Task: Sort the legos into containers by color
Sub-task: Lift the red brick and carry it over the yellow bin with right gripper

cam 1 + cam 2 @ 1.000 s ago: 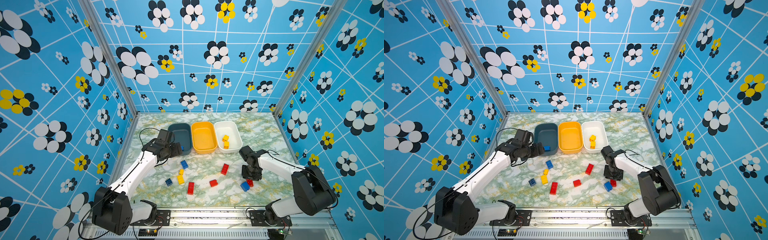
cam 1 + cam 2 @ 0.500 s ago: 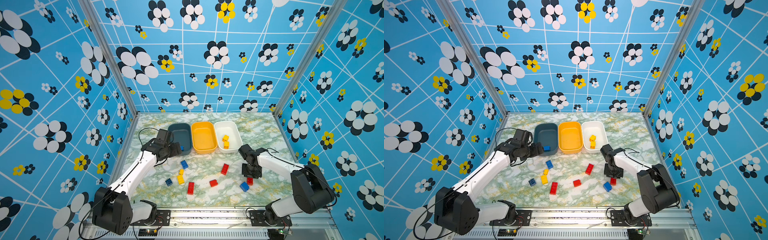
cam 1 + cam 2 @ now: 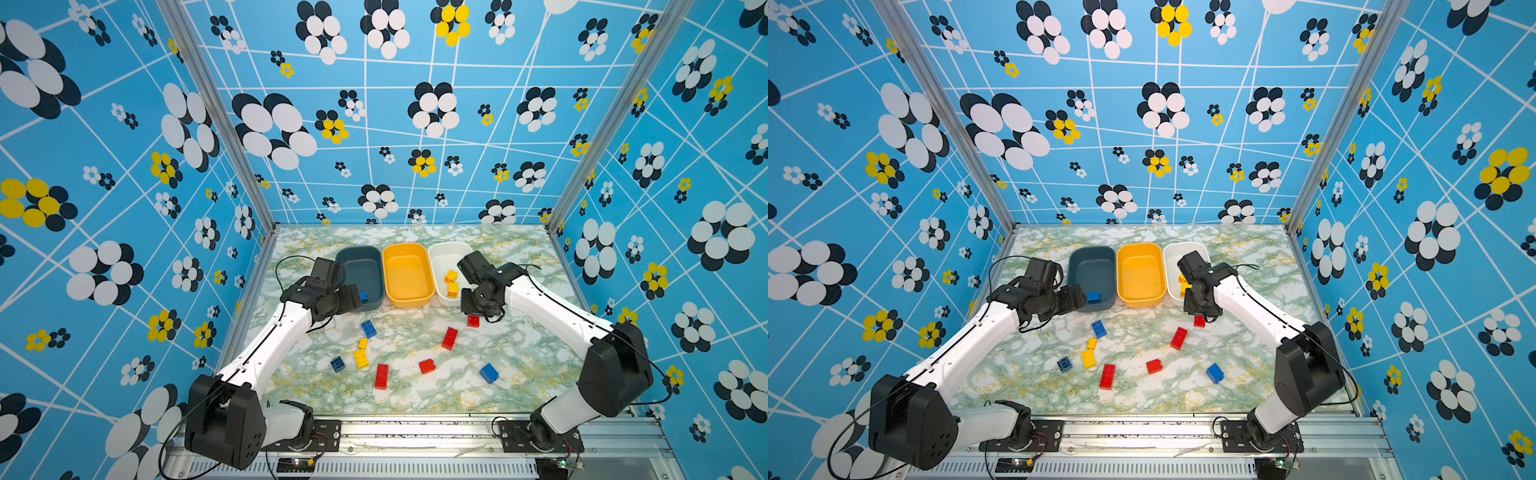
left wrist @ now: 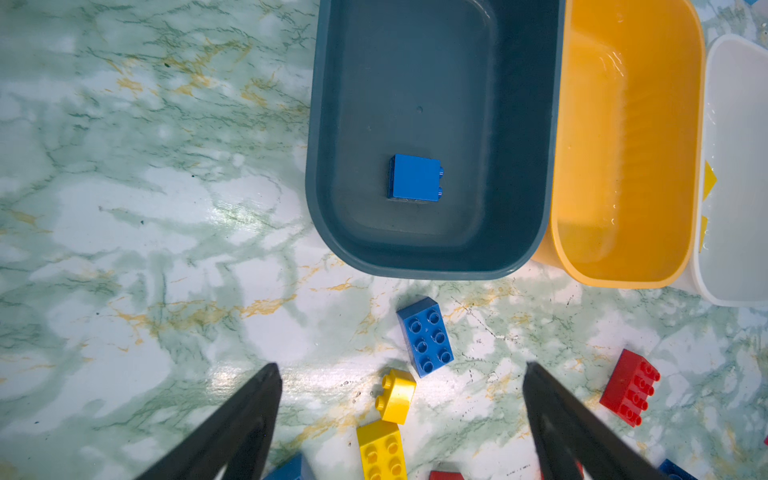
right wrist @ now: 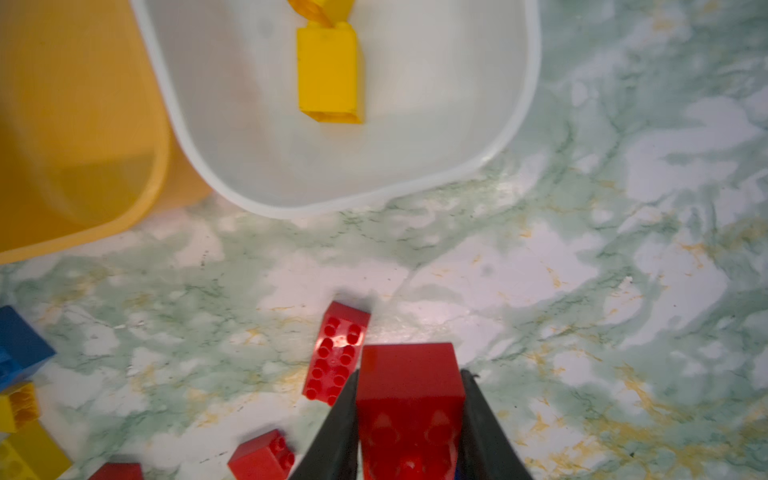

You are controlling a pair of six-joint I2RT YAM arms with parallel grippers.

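Three plastic tubs: teal tub [image 3: 360, 268], orange tub [image 3: 408, 276], white tub [image 3: 444, 255], abutting.
Right gripper [image 5: 410, 374]: clamps red studded brick [image 5: 409, 415] by white rim.
Left gripper [image 4: 400, 365]: we log it spread, empty.

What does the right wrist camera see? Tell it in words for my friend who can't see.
The right pincer grips a red brick between its black fingers, over a marble table. Ahead sits a white tub holding a yellow brick, beside an orange-yellow tub. Loose red bricks lie nearby.
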